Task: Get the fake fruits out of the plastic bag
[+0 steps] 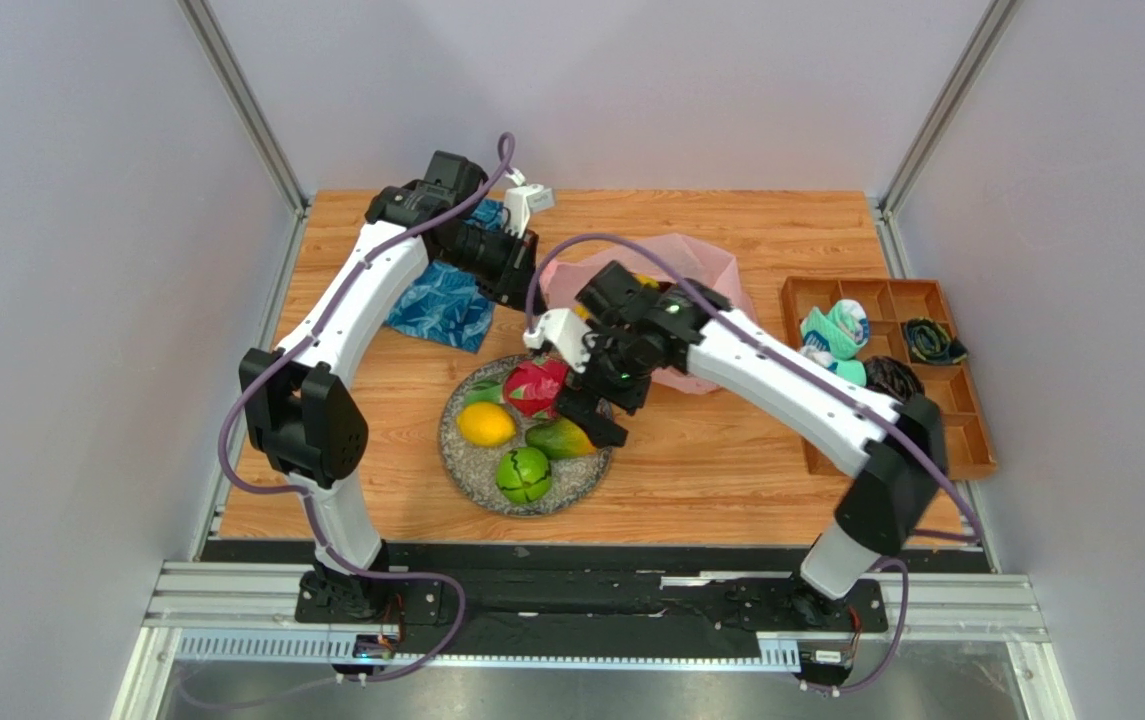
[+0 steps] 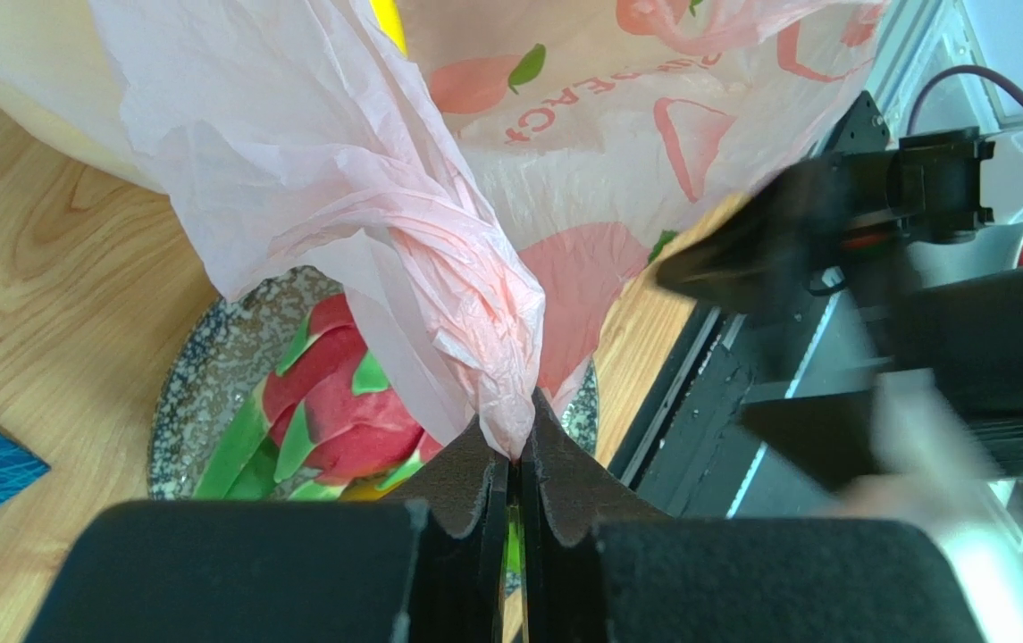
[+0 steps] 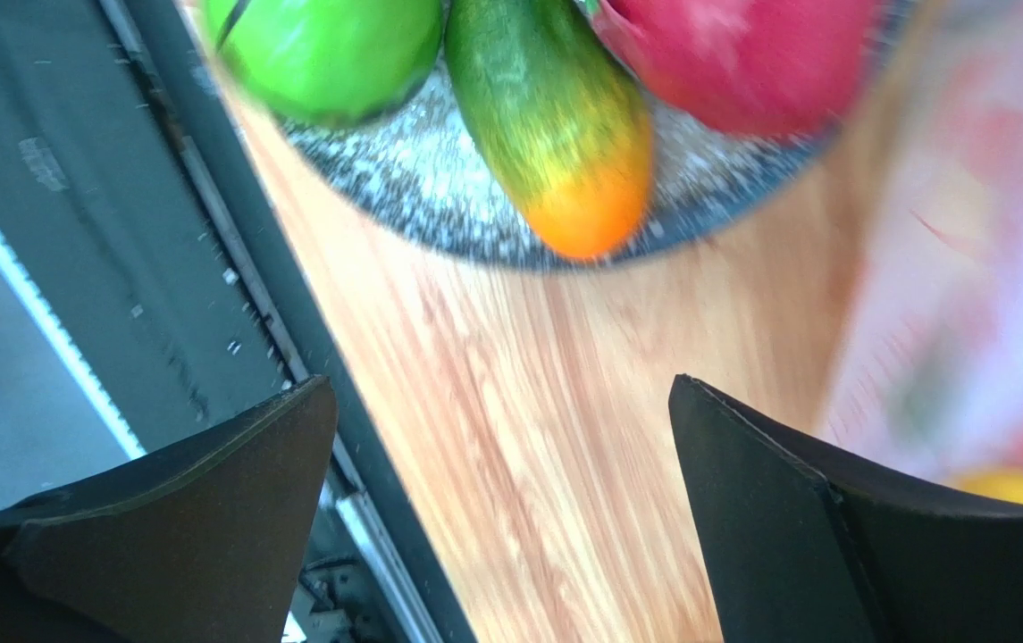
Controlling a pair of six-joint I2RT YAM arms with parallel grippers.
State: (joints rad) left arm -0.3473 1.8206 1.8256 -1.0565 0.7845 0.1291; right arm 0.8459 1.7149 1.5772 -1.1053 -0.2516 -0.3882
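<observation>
On plastic bag, red lettering, perhaps inverted; left gripper jaws pinch it; right gripper jaws apart.

- Plastic bag: thin translucent pink film, crinkled and faintly shiny, with printed peach motifs.
- Mango, green melon and dragon fruit: smooth, glossy plastic.
- Plate: speckled grey, stone-like, matt.
- Counter: light wood grain, smooth with a low sheen.
- Blue cloth: soft, leaf-patterned fabric.
- Left hand: matt black plastic fingers.
</observation>
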